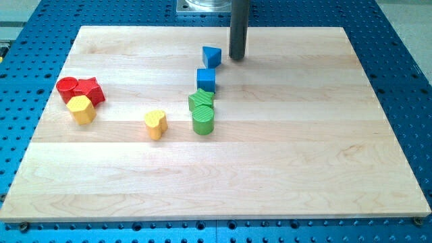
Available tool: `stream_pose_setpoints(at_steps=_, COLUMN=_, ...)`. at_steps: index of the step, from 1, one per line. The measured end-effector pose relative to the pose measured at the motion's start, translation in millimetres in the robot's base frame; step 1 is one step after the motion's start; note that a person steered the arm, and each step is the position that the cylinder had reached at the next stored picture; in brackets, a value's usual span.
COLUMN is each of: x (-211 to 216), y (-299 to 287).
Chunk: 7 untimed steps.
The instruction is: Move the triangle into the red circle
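While you plan the push, note that this arm has no pincer to spread or press together; it ends in a plain dark rod, and my tip rests on the wooden board just to the view's right of the blue triangle, close beside it, though you cannot tell whether they touch. That triangle sits near the view's top, middle of the board. It looks like a small, light, rigid block that should slide easily over the smooth pale planks, but its angled sides will likely make it twist if you press off-centre, so meet a flat face squarely. The red circle lies far to the view's left, touching a red angular block and a yellow hexagon-like block. Below the triangle stand a blue cube, a green ridged block and a green cylinder in a loose column, with a yellow heart-like block further left. All look matte and hard-edged.
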<state>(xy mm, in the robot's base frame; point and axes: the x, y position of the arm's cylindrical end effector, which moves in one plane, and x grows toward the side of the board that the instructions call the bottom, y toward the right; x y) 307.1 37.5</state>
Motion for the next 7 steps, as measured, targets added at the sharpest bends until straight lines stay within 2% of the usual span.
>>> stream_pose_setpoints(at_steps=1, x=5.2, y=-119.4)
stream_pose_setpoints(at_steps=2, x=-3.0, y=-110.2)
stream_pose_setpoints(at_steps=3, x=-40.5, y=-82.9)
stream_pose_setpoints(at_steps=4, x=-33.8, y=-159.1)
stream_pose_setpoints(at_steps=5, x=8.0, y=-225.1)
stream_pose_setpoints(at_steps=6, x=55.9, y=-229.0)
stream_pose_setpoints(at_steps=7, x=41.4, y=-217.3)
